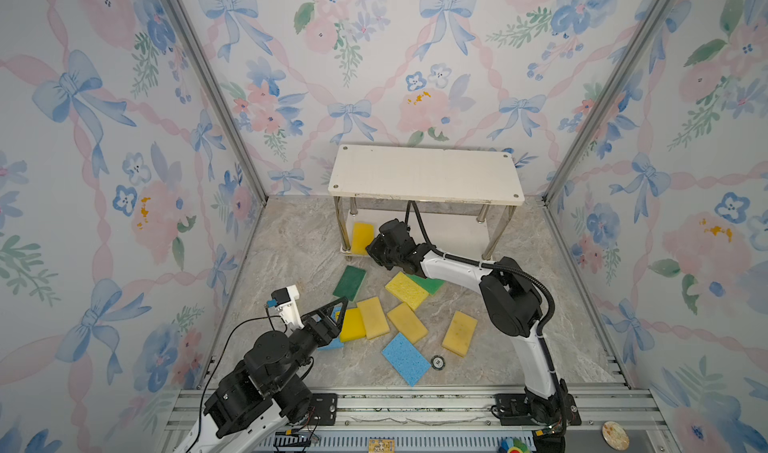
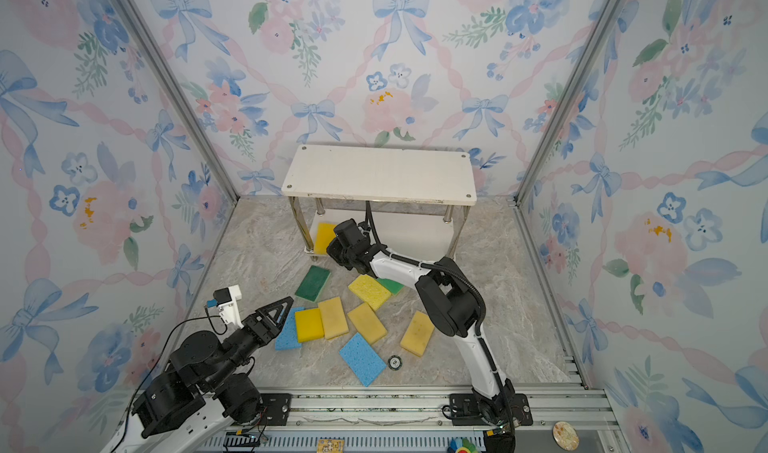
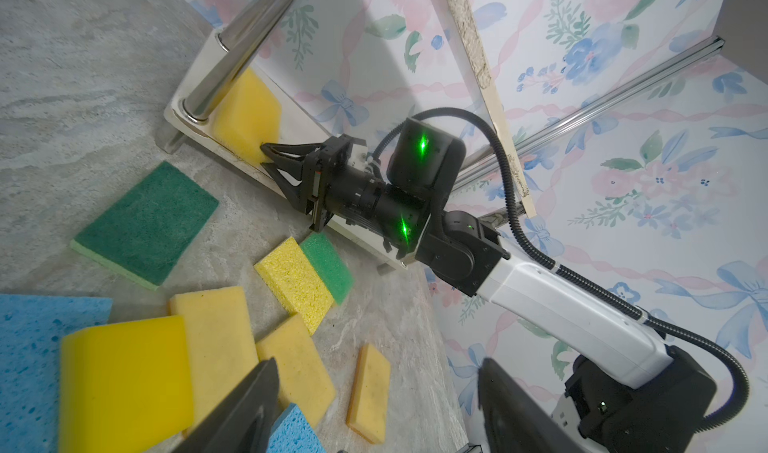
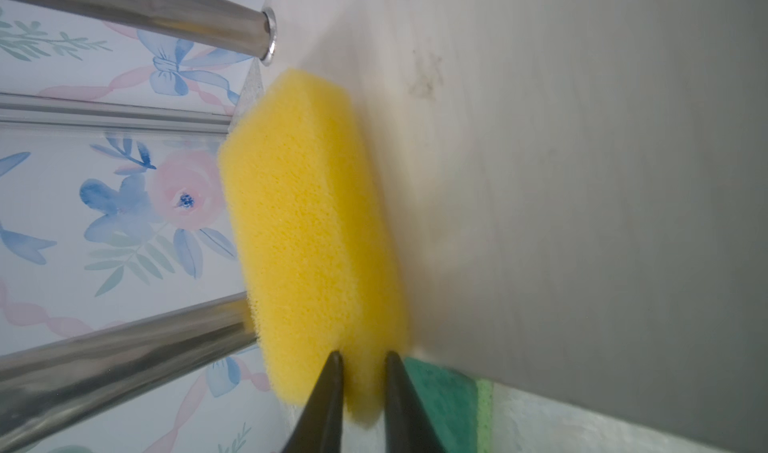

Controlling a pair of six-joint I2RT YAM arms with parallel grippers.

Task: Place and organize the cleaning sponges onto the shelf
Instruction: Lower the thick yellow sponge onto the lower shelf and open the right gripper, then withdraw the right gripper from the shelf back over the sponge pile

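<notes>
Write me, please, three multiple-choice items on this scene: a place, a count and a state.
1. Where on the shelf lies the yellow sponge? A top board; B lower board, left end; C lower board, right end.
2. How many light blue sponges lie on the floor? A one; B four; C two.
3. The left hand is: A open and empty; B shut on a green sponge; C shut on a leg.
B, seen low at the shelf's left end; C, one by the left hand, one near the round disc; A, fingers wide apart, nothing between.
</notes>
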